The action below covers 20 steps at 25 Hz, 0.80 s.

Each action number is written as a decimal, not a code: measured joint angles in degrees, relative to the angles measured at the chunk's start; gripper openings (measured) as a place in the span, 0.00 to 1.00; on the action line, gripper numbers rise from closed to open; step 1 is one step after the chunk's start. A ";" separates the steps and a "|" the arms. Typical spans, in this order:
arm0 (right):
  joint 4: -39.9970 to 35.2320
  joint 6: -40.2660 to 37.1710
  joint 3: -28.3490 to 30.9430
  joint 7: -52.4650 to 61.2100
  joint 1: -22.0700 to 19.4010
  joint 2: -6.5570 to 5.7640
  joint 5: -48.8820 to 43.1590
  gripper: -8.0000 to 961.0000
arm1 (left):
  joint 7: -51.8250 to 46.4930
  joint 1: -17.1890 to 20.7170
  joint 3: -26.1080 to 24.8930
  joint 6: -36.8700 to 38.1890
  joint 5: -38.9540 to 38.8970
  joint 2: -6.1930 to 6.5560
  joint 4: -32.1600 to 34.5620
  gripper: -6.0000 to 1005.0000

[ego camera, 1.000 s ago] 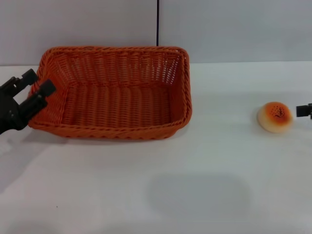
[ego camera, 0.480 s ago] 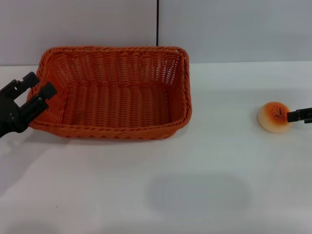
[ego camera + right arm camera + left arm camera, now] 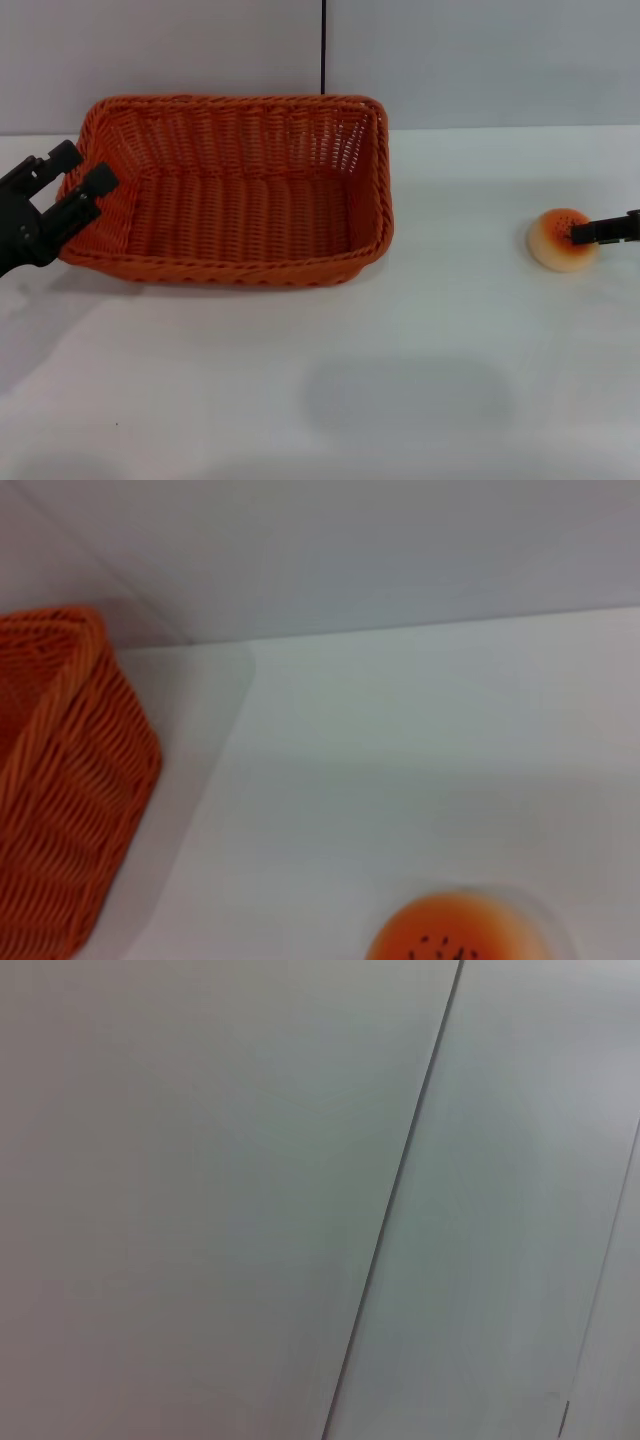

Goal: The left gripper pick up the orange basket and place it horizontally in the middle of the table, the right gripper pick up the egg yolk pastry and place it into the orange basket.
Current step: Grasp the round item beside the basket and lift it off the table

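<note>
Basket, large orange woven rectangle (image 3: 235, 190), sits left of table (image 3: 400, 380) centre; left gripper (image 3: 62, 190) spread at its left rim. Small round glazed egg yolk pastry (image 3: 562, 240) lies well right of basket; right gripper (image 3: 600, 232) at pastry, finger state unclear. Centre both fingers around dome before squeezing.

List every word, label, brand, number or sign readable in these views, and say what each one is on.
None: no readable text in any view.
The orange basket is plain weave with no tag.
The egg yolk pastry carries only dark speckles, not writing.
The table and the wall behind are unmarked.
The left gripper and the right gripper show no labels.
</note>
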 joint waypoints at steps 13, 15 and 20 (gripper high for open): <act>-1.10 1.69 -0.46 -0.82 -0.11 1.17 0.00 0.29 | -0.63 -0.53 -0.30 -0.04 0.26 0.02 0.26 0.62; -1.23 1.03 -0.46 -0.82 0.08 1.17 0.21 0.22 | -0.66 -0.67 -0.34 -0.14 0.27 0.03 0.22 0.62; -6.32 -3.67 -0.54 -0.82 0.18 2.40 2.56 0.10 | -0.69 -0.93 -0.35 -0.39 0.21 0.10 0.10 0.62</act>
